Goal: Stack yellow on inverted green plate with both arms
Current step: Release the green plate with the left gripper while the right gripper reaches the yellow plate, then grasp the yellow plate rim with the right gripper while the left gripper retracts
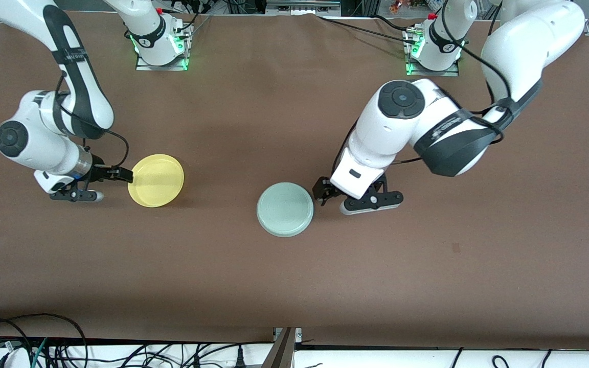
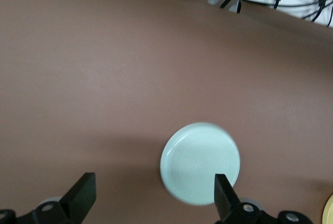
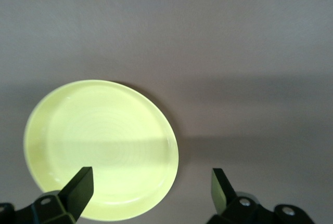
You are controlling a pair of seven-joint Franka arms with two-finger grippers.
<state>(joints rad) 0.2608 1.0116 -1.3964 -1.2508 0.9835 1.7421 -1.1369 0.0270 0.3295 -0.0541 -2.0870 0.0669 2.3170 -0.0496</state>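
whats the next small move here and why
Probably the right gripper should ease in and close on the rim of the yellow plate. Its fingers are open beside that rim, and the plate lies upright on the table, apart from the green plate. The green plate already looks inverted, with the left gripper open beside it, so lifting the yellow one seems next.

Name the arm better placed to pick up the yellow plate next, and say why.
Right. The right gripper sits open at the yellow plate's rim. The left gripper is open beside the green plate, apart from the yellow one.
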